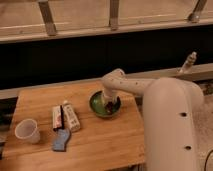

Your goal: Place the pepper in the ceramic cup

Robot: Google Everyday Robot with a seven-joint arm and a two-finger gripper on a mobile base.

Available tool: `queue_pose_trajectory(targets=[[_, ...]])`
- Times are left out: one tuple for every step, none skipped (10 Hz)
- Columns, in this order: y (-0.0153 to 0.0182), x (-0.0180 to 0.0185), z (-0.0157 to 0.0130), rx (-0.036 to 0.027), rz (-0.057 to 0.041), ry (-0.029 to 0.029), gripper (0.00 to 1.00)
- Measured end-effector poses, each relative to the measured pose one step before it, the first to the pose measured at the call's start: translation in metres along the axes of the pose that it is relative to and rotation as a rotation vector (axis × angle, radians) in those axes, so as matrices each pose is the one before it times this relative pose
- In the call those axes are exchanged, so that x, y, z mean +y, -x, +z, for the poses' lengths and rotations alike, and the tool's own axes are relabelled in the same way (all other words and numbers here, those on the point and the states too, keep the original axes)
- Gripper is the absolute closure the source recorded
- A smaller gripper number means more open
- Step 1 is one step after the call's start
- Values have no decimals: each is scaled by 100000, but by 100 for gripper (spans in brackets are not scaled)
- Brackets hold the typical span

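Hanging over the green bowl (93, 105) is the hand (108, 103).

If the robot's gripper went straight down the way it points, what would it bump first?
Probably the green bowl: the gripper points down into it, at the table's back right. Anything lying inside under it is hidden.

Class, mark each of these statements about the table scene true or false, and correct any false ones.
1. The gripper reaches down into the green bowl. True.
2. The ceramic cup stands right of the bowl in the camera view. False: it stands well to the bowl's left.
3. The cup lies on its side. False: it stands upright, mouth up.
4. A red-and-white packet lies between the cup and the bowl. True.
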Motion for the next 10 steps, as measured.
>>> queue_pose_trajectory(targets=[[-35, 8, -79, 104, 1, -4, 96], [-23, 27, 15, 59, -9, 47, 99], [-7, -1, -2, -14, -24, -18, 100], [155, -29, -300, -1399, 73, -251, 100], [494, -55, -746, -2297, 334, -221, 100], [745, -692, -1451, -3489, 1138, -1022, 100], [833, -710, -1408, -3288, 1260, -495, 100], [972, -650, -1560, -3870, 1354, -152, 100], [764, -345, -1155, -2995, 931, 182, 100], [1170, -458, -1323, -4323, 766, 428, 100]])
